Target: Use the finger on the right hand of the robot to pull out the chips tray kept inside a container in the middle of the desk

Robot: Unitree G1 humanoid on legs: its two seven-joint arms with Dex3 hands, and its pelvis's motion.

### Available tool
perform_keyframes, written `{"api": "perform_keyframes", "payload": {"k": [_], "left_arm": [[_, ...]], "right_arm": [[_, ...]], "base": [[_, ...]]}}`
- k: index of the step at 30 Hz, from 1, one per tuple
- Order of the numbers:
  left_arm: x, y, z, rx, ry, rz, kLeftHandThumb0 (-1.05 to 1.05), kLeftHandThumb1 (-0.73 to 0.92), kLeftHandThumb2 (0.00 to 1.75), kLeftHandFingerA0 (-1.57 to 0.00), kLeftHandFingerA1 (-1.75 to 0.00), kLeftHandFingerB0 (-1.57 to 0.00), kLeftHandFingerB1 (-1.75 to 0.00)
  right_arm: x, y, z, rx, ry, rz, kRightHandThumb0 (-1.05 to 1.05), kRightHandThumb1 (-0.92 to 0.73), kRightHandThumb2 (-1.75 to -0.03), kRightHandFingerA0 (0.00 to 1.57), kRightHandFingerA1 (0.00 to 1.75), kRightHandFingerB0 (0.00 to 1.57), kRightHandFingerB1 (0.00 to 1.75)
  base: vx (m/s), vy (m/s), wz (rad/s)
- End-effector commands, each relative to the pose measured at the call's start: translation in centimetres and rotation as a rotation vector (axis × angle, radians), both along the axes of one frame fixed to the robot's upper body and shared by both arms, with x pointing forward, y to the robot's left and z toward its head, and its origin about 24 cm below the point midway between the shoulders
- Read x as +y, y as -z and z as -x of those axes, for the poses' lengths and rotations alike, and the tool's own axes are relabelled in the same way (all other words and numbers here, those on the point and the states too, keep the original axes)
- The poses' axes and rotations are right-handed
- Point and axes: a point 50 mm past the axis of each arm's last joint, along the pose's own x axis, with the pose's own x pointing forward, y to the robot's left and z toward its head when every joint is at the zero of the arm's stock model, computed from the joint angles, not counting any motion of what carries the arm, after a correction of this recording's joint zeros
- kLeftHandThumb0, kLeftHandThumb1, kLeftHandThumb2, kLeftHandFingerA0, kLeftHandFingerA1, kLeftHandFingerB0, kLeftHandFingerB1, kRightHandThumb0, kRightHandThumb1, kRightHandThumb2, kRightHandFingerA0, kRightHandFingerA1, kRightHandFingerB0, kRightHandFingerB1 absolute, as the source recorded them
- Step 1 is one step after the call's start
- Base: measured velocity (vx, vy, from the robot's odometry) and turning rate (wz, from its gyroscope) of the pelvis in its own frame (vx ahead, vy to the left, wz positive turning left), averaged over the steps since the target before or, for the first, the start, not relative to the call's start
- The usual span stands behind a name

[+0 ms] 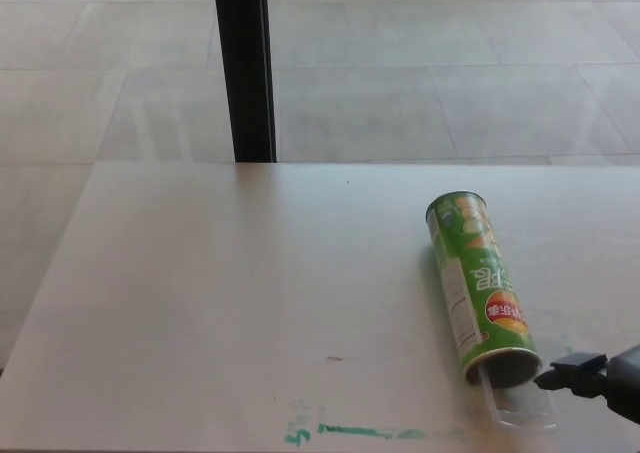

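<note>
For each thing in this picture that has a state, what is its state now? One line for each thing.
Chips container: lying on its side on the desk, open end toward the robot.
Chips tray: clear, partly pulled out of the open end, resting on the desk.
Right robot hand: one fingertip at the container's open end, beside the tray; contact unclear.
Left robot hand: not in view.
</note>
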Motion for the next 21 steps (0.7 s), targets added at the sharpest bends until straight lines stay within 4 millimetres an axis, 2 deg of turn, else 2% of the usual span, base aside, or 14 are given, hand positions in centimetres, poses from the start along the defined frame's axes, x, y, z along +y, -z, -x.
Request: {"api": "perform_keyframes", "payload": {"k": [1,3,5,6,10,12,14,16,18,21], "left_arm": [[0.4,-0.2,0.4,0.022,0.004,-0.026,-0.48,0.72,0.61,-0.59,-0.66,-0.64,-0.62],[0.4,-0.1,0.5,0.021,0.000,-0.019,-0.48,0.72,0.61,-0.56,-0.62,-0.68,-0.68],[0.4,-0.2,0.4,0.014,0.003,-0.016,-0.48,0.71,0.61,-0.56,-0.63,-0.68,-0.66],[0.4,-0.2,0.4,0.016,0.003,-0.017,-0.45,0.73,0.61,-0.56,-0.61,-0.58,-0.53],[0.4,-0.2,0.4,0.020,0.006,-0.016,-0.48,0.73,0.61,-0.53,-0.58,-0.58,-0.54],[0.4,-0.3,0.2,0.008,-0.011,-0.003,-0.48,0.71,0.62,-0.52,-0.59,-0.52,-0.51],[0.4,-0.3,0.1,0.007,-0.008,-0.003,-0.49,0.72,0.62,-0.51,-0.59,-0.50,-0.51],[0.5,-0.4,0.0,0.008,-0.002,-0.005,-0.49,0.72,0.62,-0.51,-0.59,-0.50,-0.51],[0.5,-0.4,0.0,0.021,0.022,-0.028,-0.48,0.73,0.62,-0.56,-0.61,-0.61,-0.59],[0.5,-0.3,0.0,0.022,0.017,-0.031,-0.48,0.73,0.62,-0.58,-0.63,-0.62,-0.59]], "right_arm": [[0.2,0.1,-0.9,-0.014,0.018,0.077,-0.16,-0.49,-0.54,0.89,1.08,0.32,0.35],[0.7,0.1,-1.2,-0.023,0.015,0.060,-0.18,-0.49,-0.54,0.88,1.09,0.31,0.34],[1.2,0.0,-1.5,-0.033,0.011,0.049,-0.18,-0.48,-0.55,0.90,1.07,0.31,0.35],[1.4,0.0,-1.6,-0.037,0.014,0.054,-0.20,-0.48,-0.54,0.90,1.06,0.32,0.34],[1.9,0.2,-1.6,-0.050,-0.002,0.058,-0.20,-0.48,-0.54,0.92,1.02,0.33,0.36],[1.9,0.6,-1.5,-0.026,0.008,0.059,-0.16,-0.48,-0.54,0.89,1.08,0.34,0.36],[1.9,0.8,-1.5,-0.017,0.011,0.065,-0.18,-0.47,-0.54,0.92,1.03,0.34,0.35],[2.0,1.1,-1.4,-0.006,0.014,0.075,-0.18,-0.47,-0.54,0.92,1.03,0.34,0.35],[2.3,2.1,-0.8,0.033,-0.002,0.092,-0.20,-0.49,-0.54,0.91,1.01,0.34,0.35],[2.5,2.9,-0.2,0.053,-0.018,0.086,-0.18,-0.49,-0.54,0.95,1.05,0.35,0.35]], "base": [[0.00,0.000,0.00],[0.00,0.000,0.00],[0.00,0.000,0.00],[0.00,0.000,0.00],[0.00,0.000,0.00],[0.00,0.000,0.00],[0.00,0.000,0.00],[0.00,0.000,0.00],[0.00,0.000,0.00],[0.00,0.000,0.00]]}}
